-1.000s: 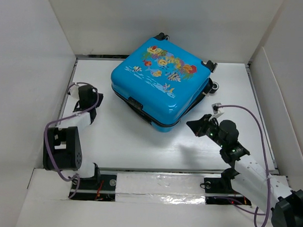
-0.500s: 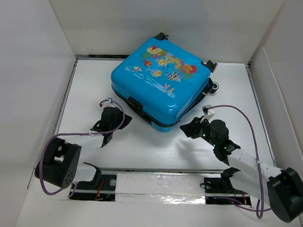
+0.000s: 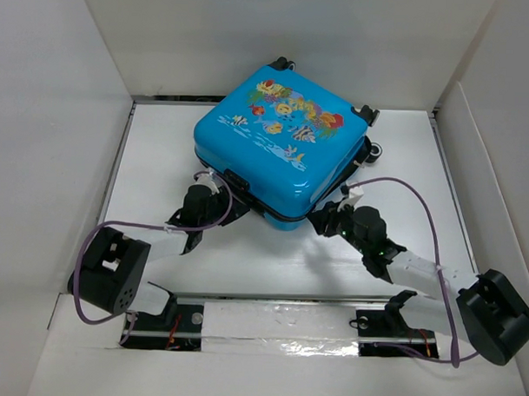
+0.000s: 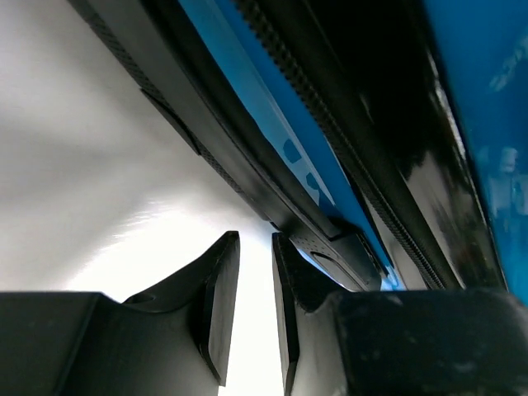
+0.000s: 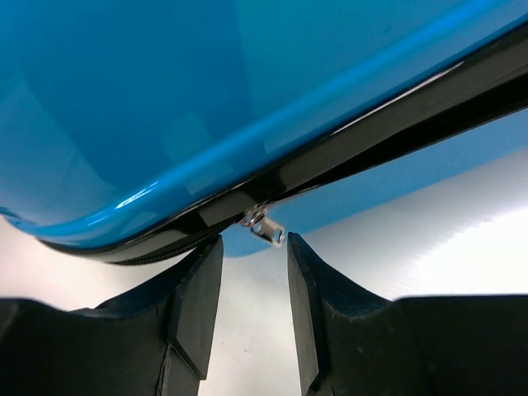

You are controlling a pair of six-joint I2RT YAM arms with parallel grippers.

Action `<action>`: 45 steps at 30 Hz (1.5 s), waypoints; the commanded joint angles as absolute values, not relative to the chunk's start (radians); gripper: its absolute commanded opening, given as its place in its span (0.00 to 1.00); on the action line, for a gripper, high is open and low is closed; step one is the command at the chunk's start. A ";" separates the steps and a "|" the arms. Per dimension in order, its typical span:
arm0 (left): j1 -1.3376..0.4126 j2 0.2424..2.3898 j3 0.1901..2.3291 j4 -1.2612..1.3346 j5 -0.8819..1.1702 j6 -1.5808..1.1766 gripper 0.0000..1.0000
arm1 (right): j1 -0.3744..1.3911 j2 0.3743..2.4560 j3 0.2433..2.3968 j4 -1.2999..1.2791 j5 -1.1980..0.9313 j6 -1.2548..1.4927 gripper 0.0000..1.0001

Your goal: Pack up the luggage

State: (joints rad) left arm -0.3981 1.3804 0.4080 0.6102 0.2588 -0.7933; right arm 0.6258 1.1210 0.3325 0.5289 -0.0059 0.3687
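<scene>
Glossy blue rounded-square luggage (image 3: 279,151) with black ribbed zip (image 4: 355,165)

Bright-blue luggage (image 3: 279,146), colourful fish print

The luggage (image 3: 282,146) blocks the way toward 12 o'clock for both of my arms. My left gripper (image 4: 256,247) stands close at its 7 o'clock corner. My right gripper (image 5: 254,247) is at its 5 o'clock edge, and a small zipper pull (image 5: 266,228) hangs just above the gap of the fingers. The surface (image 3: 162,142) is bare at 9 o'clock, 3 o'clock and 6 o'clock of the luggage. White walls (image 3: 59,113) close the left, far and right sides, and there is little room behind the luggage.
</scene>
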 commanded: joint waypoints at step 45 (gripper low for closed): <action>-0.648 1.416 0.666 0.632 0.037 -0.781 0.29 | 1.127 1.387 0.580 0.775 0.560 0.715 0.00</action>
